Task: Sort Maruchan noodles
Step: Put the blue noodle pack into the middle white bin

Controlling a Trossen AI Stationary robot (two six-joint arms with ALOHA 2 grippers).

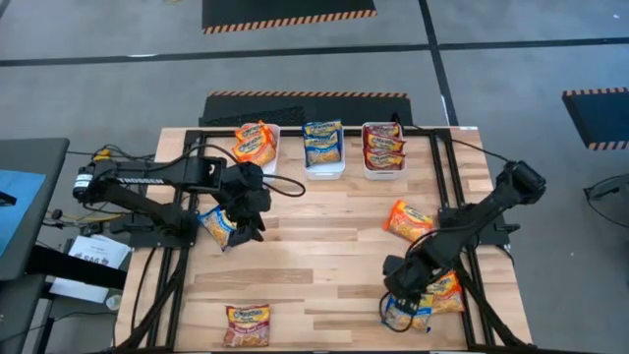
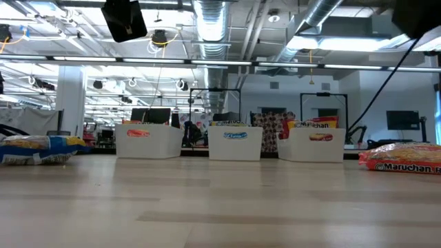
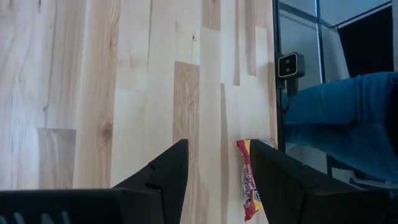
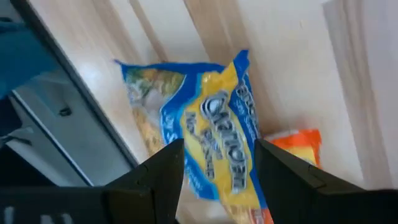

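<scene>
My right gripper [image 1: 401, 295] hangs open near the table's front right corner, pointing steeply down over a blue-and-yellow noodle packet [image 4: 211, 143]; its fingers stand above the packet on either side without touching it. An orange packet [image 4: 295, 146] lies against that packet's side. My left gripper [image 1: 248, 222] is open over the table's left half, with bare wood between its fingers. Beside it a second blue-and-yellow packet [image 1: 217, 226] lies flat. Another orange packet [image 1: 410, 219] lies right of centre, and a reddish packet [image 1: 247, 324] lies at the near edge.
Three white bins stand in a row at the far edge: one with orange packets [image 1: 257, 146], one with blue packets [image 1: 323, 147], one with dark red packets [image 1: 383, 147]. Black frame rails [image 1: 444, 187] run along the table's sides. A person's blue-clad leg [image 3: 348, 118] shows beyond the near edge.
</scene>
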